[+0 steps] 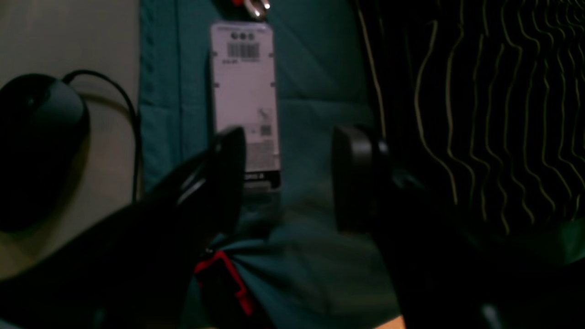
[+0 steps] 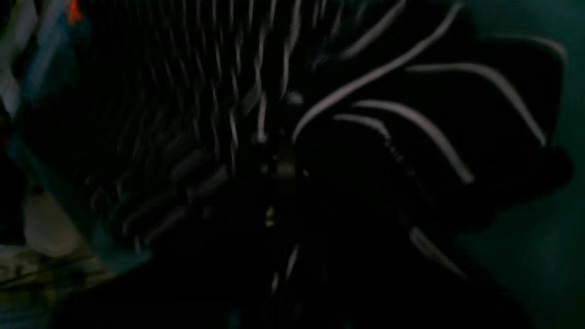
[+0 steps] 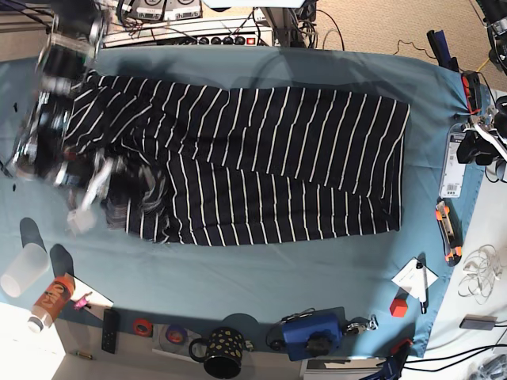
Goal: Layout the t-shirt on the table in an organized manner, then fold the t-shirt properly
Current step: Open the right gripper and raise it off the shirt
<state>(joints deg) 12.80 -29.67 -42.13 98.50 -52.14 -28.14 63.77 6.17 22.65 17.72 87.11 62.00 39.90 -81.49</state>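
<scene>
The dark t-shirt (image 3: 261, 158) with thin white stripes lies spread lengthwise across the teal table (image 3: 261, 269). Its left end is bunched and lifted. My right gripper (image 3: 111, 182) is blurred there, at the crumpled sleeve. In the right wrist view the striped folds of the t-shirt (image 2: 411, 114) converge on the right gripper (image 2: 279, 169), which is shut on the fabric; its fingers are lost in the dark. My left gripper (image 1: 292, 178) hangs open over bare teal cloth, off the shirt's edge (image 1: 502, 114). In the base view the left gripper (image 3: 474, 149) sits at the table's right edge.
A white barcode tag (image 1: 244, 91) lies under the left gripper, and a dark corded object (image 1: 36, 137) sits off the table edge. An orange knife (image 3: 447, 229), a red block (image 3: 398, 306), a blue device (image 3: 313, 332), a black mug (image 3: 224, 352), a cup (image 3: 24, 269) and a can (image 3: 49, 301) line the front.
</scene>
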